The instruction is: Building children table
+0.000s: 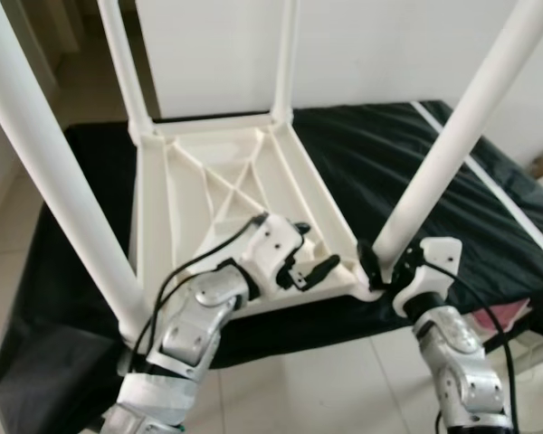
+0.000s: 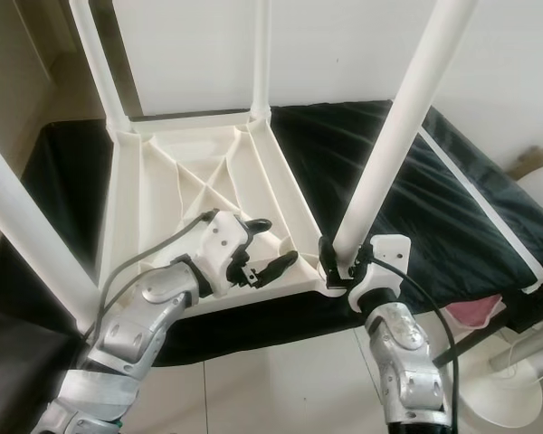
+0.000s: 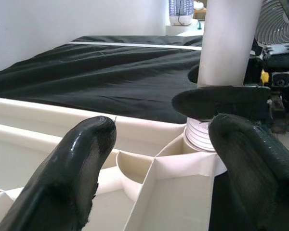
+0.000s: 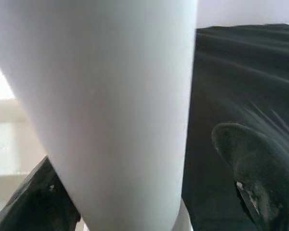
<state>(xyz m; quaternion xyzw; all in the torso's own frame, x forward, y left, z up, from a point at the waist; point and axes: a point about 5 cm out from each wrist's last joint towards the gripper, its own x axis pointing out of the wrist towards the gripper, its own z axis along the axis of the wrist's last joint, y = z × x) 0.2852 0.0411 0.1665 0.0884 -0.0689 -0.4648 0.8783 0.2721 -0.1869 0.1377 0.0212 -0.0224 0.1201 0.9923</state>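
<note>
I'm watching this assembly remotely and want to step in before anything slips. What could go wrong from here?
1. The right gripper is open around the white plastic table leg just above its corner socket; the leg leans, so it may be cross-threaded or pop loose.
2. The upside-down white plastic tabletop lies at the near edge of the black cloth-covered surface; pushing could slide it off.
3. The left gripper, open over the tabletop's ribs, isn't bracing it.

This looks like a room in a home. A white wall [image 1: 389, 45] stands behind a bed with a black sheet [image 1: 389, 163], pale tiles [image 1: 326, 380] lie below it, and a white fan [image 2: 516, 389] stands beside it.
</note>
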